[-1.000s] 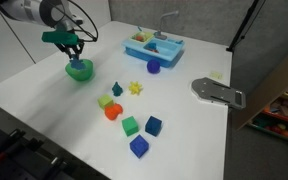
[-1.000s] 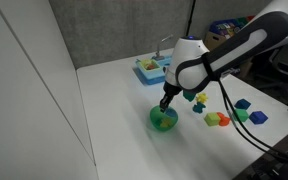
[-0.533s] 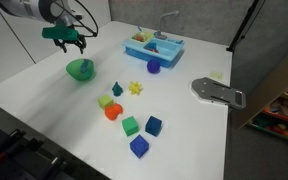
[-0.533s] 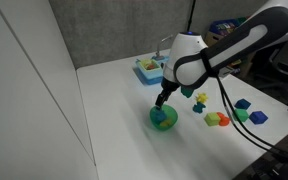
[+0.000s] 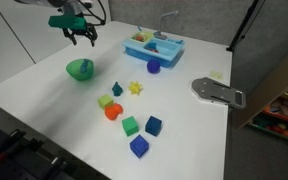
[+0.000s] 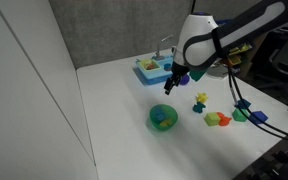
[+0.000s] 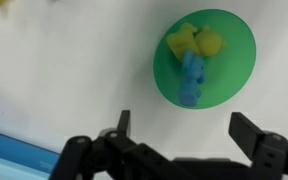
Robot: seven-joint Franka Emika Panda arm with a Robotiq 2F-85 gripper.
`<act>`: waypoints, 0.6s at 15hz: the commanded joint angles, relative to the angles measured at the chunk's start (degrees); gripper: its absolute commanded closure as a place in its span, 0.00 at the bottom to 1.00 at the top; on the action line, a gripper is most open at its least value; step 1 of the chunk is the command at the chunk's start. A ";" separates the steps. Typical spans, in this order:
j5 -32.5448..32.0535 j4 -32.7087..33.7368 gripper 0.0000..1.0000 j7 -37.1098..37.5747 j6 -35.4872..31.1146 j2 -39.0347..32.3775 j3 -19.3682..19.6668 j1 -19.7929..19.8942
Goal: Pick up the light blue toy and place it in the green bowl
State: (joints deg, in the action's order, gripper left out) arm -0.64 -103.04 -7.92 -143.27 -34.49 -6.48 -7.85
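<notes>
The green bowl (image 7: 232,82) sits on the white table and shows in both exterior views (image 5: 80,69) (image 6: 164,117). Inside it lies the light blue toy (image 7: 191,78), resting against yellow pieces (image 7: 196,42). My gripper (image 7: 181,122) hangs well above the bowl, open, with nothing between its fingers. In an exterior view the gripper (image 5: 81,33) is high over the table, behind the bowl. In an exterior view the gripper (image 6: 174,78) is up and toward the tray side.
A light blue tray (image 5: 152,47) with a small faucet stands at the back, a purple piece (image 5: 154,67) before it. Mid-table lie a teal cone (image 5: 117,89), a yellow star (image 5: 136,88), several blocks (image 5: 130,125) and blue cubes (image 5: 153,125). A grey metal device (image 5: 216,92) lies near the edge.
The gripper opened over the green bowl and let go of the light blue toy, which now lies in the bowl. It then rose and drew back toward the tray.
</notes>
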 commanded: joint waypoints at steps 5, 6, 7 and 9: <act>-1.74 -7.45 0.00 5.17 10.83 10.69 3.83 0.62; -1.64 -8.64 0.00 5.17 12.09 12.15 3.96 0.85; -1.58 -10.36 0.00 5.12 13.05 14.03 4.09 1.11; -1.49 -13.89 0.00 5.05 14.49 17.96 4.32 1.66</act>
State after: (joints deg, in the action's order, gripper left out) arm -0.84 -110.67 -4.65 -130.92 -23.53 -2.17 -7.10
